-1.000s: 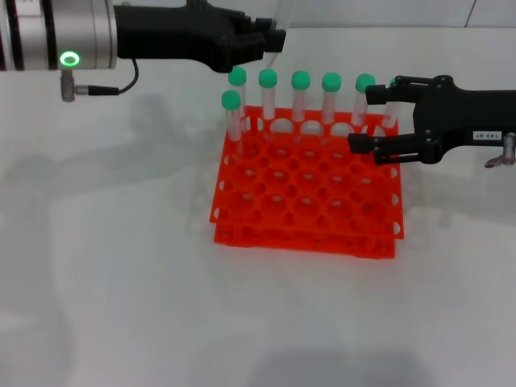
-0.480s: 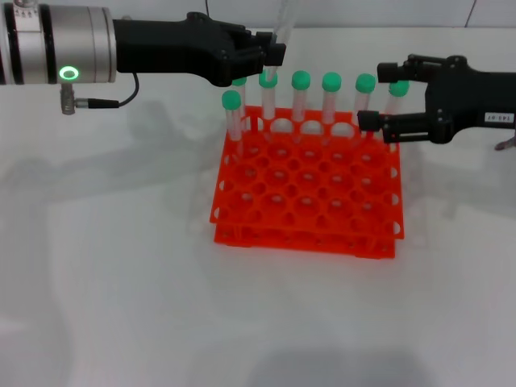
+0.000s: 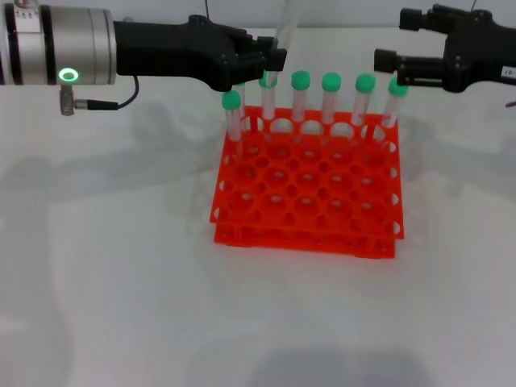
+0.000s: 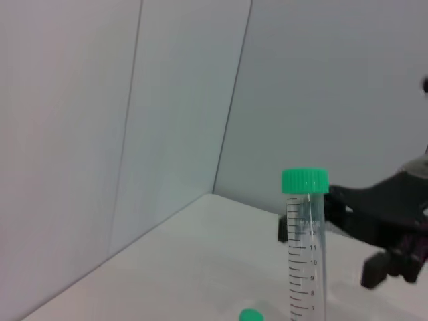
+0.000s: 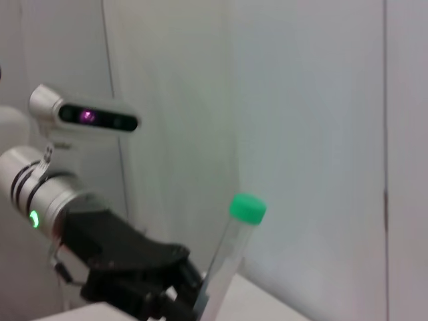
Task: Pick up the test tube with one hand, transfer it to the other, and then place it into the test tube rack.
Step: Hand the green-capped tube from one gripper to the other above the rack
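Note:
My left gripper (image 3: 272, 58) hovers over the rack's back-left corner, shut on the lower part of the test tube (image 3: 287, 24), which rises out of the head view's top. From the right wrist, that tube (image 5: 231, 251) leans upward with its green cap (image 5: 247, 208) on top, and the left gripper (image 5: 187, 291) clamps its base. The left wrist shows the tube (image 4: 304, 247) upright and close. My right gripper (image 3: 400, 39) hangs open above the rack's back-right corner, apart from the tube. The orange-red test tube rack (image 3: 306, 216) stands on the white table.
Several green-capped tubes (image 3: 331, 97) stand in the rack's back row, and one (image 3: 232, 113) stands a row nearer at the left. The right gripper's lower finger (image 3: 389, 60) is just above the rightmost tube's cap (image 3: 397, 86). A pale wall lies behind.
The right gripper has risen from beside the rack's back-right tubes and moved back, still open. The left gripper with the tube has shifted slightly toward the front, then held still.

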Controlling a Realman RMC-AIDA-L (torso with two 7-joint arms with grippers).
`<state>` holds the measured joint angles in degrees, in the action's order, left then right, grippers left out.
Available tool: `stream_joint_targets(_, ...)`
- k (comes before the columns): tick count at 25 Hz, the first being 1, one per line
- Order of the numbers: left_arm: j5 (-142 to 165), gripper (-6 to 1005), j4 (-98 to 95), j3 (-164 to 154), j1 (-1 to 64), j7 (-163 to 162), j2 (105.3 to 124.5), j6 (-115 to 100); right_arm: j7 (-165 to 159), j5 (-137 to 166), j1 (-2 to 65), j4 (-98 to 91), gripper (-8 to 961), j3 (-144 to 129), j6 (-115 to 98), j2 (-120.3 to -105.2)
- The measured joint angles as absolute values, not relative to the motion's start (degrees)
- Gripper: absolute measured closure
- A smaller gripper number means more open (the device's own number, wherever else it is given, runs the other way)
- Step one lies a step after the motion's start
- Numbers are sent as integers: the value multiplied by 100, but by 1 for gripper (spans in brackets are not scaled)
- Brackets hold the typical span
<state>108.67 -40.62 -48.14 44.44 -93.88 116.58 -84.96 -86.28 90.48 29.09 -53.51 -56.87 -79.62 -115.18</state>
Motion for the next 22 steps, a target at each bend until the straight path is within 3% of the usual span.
stream_joint_targets(22,10899,805,-4051,-5106,4430,-9437,11681,-8464,-8559,8285,3067,-4783,137,-5713,-8001,-11533)
